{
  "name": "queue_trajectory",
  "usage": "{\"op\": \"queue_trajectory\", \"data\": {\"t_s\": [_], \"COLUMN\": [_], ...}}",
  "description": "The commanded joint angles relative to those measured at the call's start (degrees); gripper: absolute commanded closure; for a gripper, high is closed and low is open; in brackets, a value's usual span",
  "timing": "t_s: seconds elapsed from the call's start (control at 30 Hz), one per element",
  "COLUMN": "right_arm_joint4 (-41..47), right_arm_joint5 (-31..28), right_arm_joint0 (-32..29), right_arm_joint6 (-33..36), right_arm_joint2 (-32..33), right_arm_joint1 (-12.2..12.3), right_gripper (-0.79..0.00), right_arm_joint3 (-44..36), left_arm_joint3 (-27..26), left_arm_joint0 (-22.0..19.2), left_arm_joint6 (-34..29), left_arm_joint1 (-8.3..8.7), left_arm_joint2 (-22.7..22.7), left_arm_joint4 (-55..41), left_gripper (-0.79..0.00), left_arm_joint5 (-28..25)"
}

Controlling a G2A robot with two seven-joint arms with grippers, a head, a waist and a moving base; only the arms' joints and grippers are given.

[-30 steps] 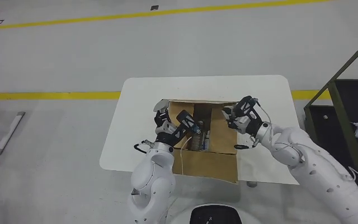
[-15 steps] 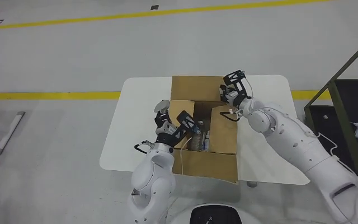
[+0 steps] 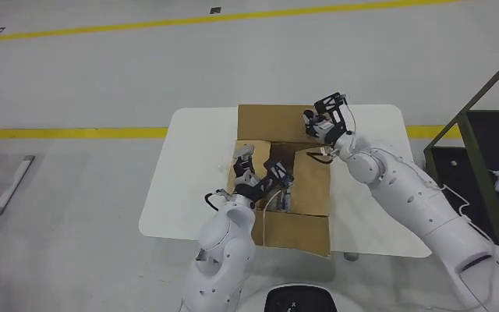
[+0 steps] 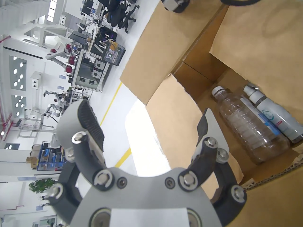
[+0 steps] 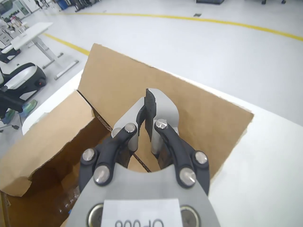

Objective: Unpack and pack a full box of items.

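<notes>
- A cardboard box is seen standing on the white worktop, with its top opened.
- Its far flap is folded back and outward over the worktop, while the left flap is raised at an angle.
- The right pincer is held above the right part of the far flap. Its fingers are pressed together at the tips. Whether any cardboard is pinched between them cannot be told, since the tips are seen only against the flap behind.
- The left pincer is spread wide at the left side of the box, with the torn edge of the left flap placed between its fingers. Contact between either pad and the cardboard cannot be made out.
- Inside the box a clear bottle is laid on its side, and a white bottle is laid just beside it, apparently touching. Both caps are turned toward the far wall.
- The base of the white bottle lies at the right border of the left wrist view, clear of the corrugated near edge of the box.
- In the top view, most of the interior is hidden by the left arm and the flaps, so only a sliver of the bottles is seen.
- In the right wrist view, the inside of the box is dark. Something transparent near the pincer's body cannot be identified.
</notes>
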Motion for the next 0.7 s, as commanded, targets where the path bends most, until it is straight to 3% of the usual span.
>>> {"op": "queue_trajectory", "data": {"t_s": [0.0,0.17,0.37,0.67], "right_arm_joint4": [-3.7,-10.1,-12.8,-13.1], "right_arm_joint5": [0.2,1.6,3.0,3.2], "right_arm_joint0": [-4.6,-18.1,-30.8,-36.3], "right_arm_joint6": [-2.3,-3.1,-3.2,-2.0], "right_arm_joint2": [3.6,12.6,19.4,22.4], "right_arm_joint1": [1.7,5.1,6.9,7.2], "right_gripper": [0.000,0.000,0.000,0.000], "right_arm_joint3": [-6.2,-20.8,-31.9,-35.3], "left_arm_joint3": [1.7,5.6,5.9,6.8], "left_arm_joint0": [-1.0,-2.9,-3.1,-2.7], "left_arm_joint6": [-0.8,-3.6,-3.8,-3.7], "left_arm_joint1": [-0.24,-0.82,-0.87,-0.79], "left_arm_joint2": [1.1,2.8,2.9,3.3], "left_arm_joint4": [-0.7,-2.4,-2.5,-1.0], "left_gripper": [-0.785,-0.785,-0.785,-0.785], "left_arm_joint5": [0.1,0.5,0.5,1.3]}}
